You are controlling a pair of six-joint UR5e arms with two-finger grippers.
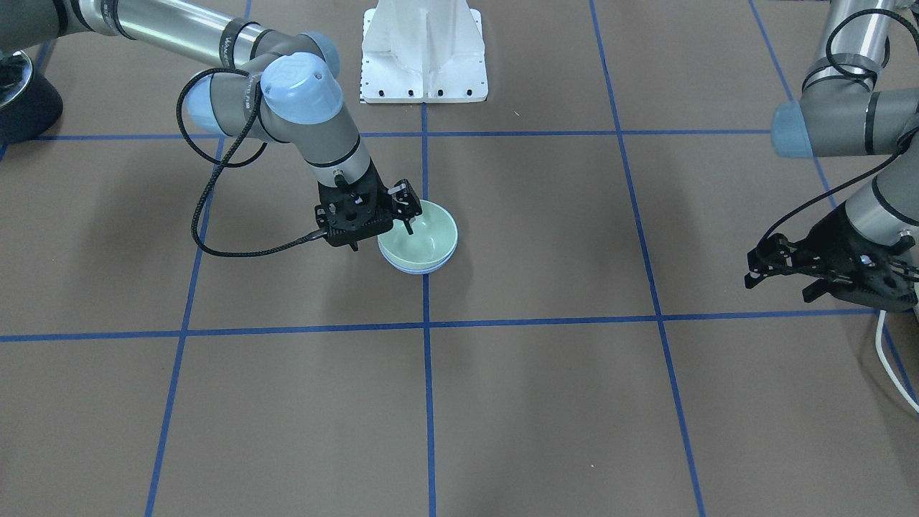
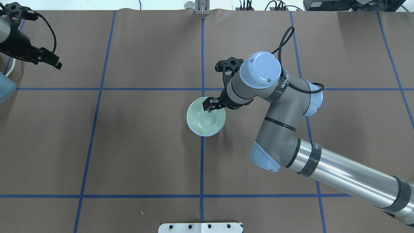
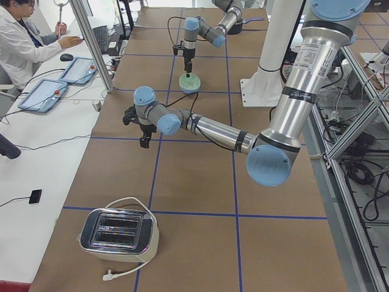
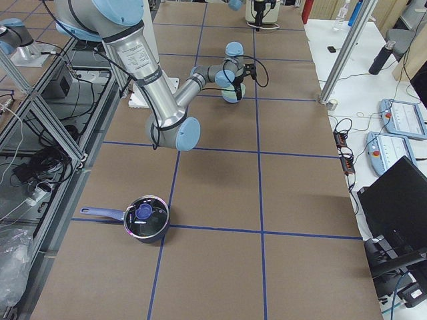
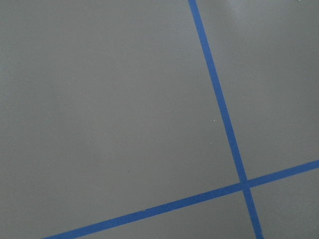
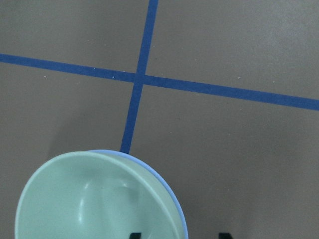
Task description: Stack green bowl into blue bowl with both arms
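Observation:
The green bowl (image 1: 425,240) sits nested inside the blue bowl (image 1: 420,271) near the table's middle, on a blue tape line. Only a thin blue rim shows around it in the overhead view (image 2: 201,135) and the right wrist view (image 6: 175,201). My right gripper (image 1: 406,208) is open and low at the bowls' rim. In the right wrist view one fingertip is over the green bowl (image 6: 89,204) and the other is outside the rim. My left gripper (image 1: 779,283) hangs open and empty, far off at the table's left side (image 2: 51,60).
The white pedestal (image 1: 423,50) stands at the robot's edge of the table. A toaster (image 3: 118,234) sits at the table's left end and a dark pot (image 4: 145,218) at its right end. An operator (image 3: 24,36) sits beside the table with tablets.

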